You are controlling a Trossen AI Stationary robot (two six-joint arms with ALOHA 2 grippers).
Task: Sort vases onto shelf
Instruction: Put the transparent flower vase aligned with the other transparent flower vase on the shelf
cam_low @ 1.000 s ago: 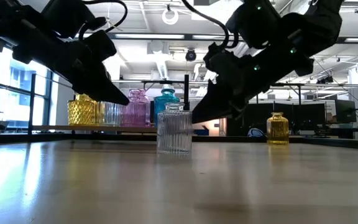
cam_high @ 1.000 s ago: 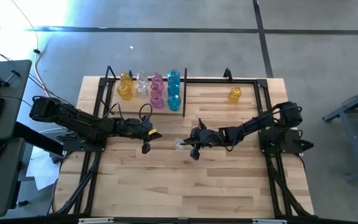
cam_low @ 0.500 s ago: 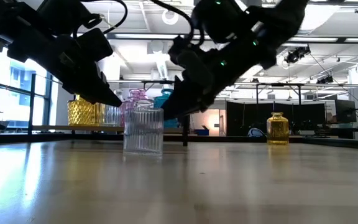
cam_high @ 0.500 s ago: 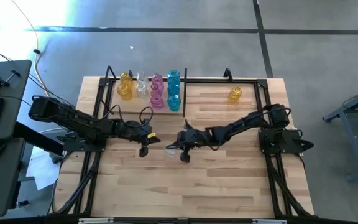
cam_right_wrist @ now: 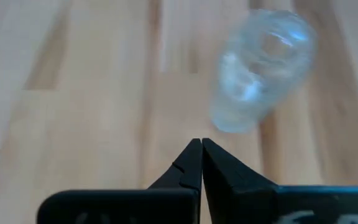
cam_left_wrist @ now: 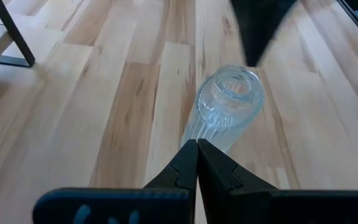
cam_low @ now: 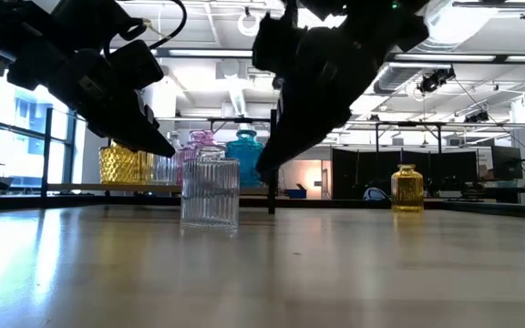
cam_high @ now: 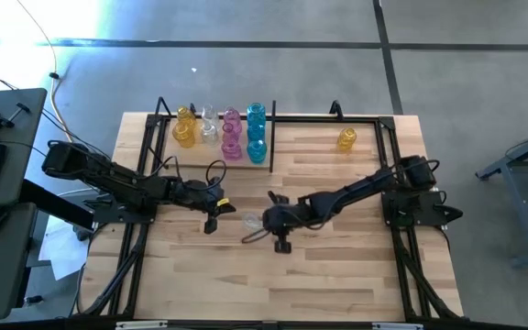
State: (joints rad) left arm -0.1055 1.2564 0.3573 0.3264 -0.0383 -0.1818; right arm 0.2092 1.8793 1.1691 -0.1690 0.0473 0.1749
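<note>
A clear ribbed vase (cam_low: 210, 193) stands upright on its base on the wooden table (cam_high: 337, 275), near the middle; it also shows in the high view (cam_high: 249, 220) and in both wrist views (cam_left_wrist: 225, 115) (cam_right_wrist: 260, 68). My left gripper (cam_high: 211, 223) is shut a little to the vase's left, pointing at it. My right gripper (cam_high: 279, 235) is shut just to its right and nearer the front edge, raised above the table (cam_low: 267, 169). The shelf (cam_high: 272, 142) at the far left holds yellow (cam_high: 184, 128), clear (cam_high: 209, 125), pink (cam_high: 232, 134) and teal (cam_high: 256, 128) vases.
A lone yellow vase (cam_high: 346, 139) stands at the far right of the table. The shelf's black rods (cam_high: 163, 110) run along the far edge. Bare wood lies between the arms and the near edge.
My right gripper swept toward the table's left, sliding the clear vase upright that way. It then moved off the vase, tipped steeper downward and drew toward the near edge. The vase has stood still since.
</note>
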